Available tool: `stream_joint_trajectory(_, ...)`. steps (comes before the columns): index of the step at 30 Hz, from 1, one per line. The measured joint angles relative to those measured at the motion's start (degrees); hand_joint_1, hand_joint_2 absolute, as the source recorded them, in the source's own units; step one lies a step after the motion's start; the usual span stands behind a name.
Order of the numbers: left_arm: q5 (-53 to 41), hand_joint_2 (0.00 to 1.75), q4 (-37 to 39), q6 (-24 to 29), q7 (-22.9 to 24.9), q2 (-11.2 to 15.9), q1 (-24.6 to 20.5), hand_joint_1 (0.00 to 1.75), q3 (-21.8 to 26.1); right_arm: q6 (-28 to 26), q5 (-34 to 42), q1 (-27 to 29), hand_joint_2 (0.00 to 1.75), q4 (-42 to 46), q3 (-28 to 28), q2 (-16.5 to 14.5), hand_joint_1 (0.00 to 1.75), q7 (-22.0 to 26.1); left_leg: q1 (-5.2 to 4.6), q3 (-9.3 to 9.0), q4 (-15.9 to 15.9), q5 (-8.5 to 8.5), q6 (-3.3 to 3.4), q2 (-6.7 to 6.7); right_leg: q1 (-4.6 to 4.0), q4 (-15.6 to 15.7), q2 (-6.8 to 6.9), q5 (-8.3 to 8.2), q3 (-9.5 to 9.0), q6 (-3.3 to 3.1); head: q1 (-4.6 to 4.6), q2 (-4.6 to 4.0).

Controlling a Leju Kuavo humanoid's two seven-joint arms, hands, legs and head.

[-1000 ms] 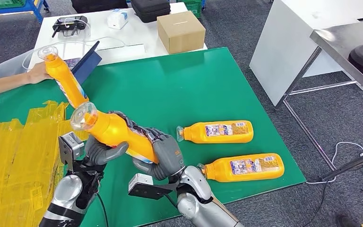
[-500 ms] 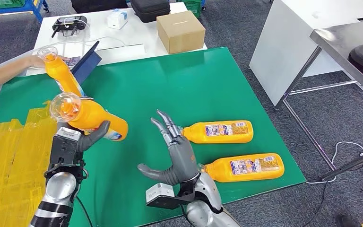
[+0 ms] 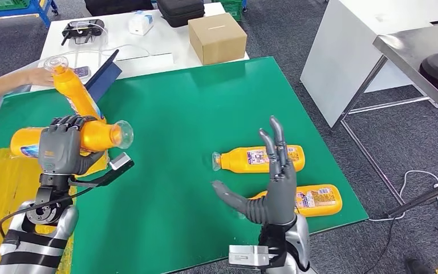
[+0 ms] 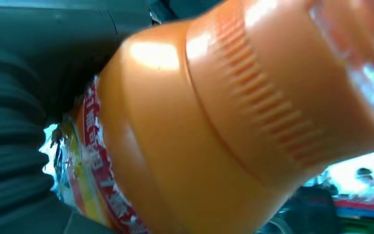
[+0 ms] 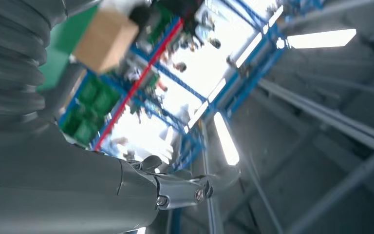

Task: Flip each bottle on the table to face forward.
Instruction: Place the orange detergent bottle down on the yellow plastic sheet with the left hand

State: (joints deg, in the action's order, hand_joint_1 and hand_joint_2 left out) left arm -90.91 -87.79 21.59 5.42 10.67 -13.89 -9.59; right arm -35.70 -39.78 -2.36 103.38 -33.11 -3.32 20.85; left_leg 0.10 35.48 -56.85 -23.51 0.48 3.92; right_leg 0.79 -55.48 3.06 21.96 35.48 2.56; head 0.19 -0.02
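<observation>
- Left hand (image 3: 61, 149) clamps an orange plastic bottle (image 3: 94, 136) sideways above the green desk (image 3: 177, 114); its red-edged label's writing is blurred.
- Right hand (image 3: 274, 188) is raised, fingers spread, holding nothing.
- 2 orange labelled bottles (image 3: 259, 158) lie on the desk beyond it; print unreadable.

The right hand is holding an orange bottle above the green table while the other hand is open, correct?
Not quite: the head view shows the left hand holding the orange bottle above the green table. The right hand is the open one.
</observation>
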Motion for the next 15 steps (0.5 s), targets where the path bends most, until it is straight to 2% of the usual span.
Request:
stream_joint_trajectory(3,0.66,1.75,2.61,-5.32,2.44,3.26,-1.92,1.75,-1.53,-1.41,-1.68,0.9,1.75,3.0,1.61,0.87,0.0,-0.19,0.01,0.01,0.0,0.01,0.0,-0.01,-0.01,0.0,0.01,0.0,0.01,-0.01,0.0,0.0)
stream_joint_trajectory(6,0.81,1.75,5.31,-7.33,3.49,5.51,-3.59,1.75,-3.23,-2.1,-2.18,1.49,1.75,5.07,2.9,1.59,0.0,-0.55,0.01,0.01,0.0,0.01,0.0,0.02,0.0,-0.01,0.0,0.0,0.0,0.0,0.01,0.0)
stream_joint_trajectory(15,0.86,1.75,8.57,-8.62,4.14,8.06,-5.57,1.75,-5.69,-2.33,-2.35,2.15,1.75,7.2,4.11,2.5,0.0,-0.62,-0.01,0.03,-0.01,0.0,0.0,0.02,0.01,0.0,0.01,-0.01,0.0,0.01,0.0,0.0)
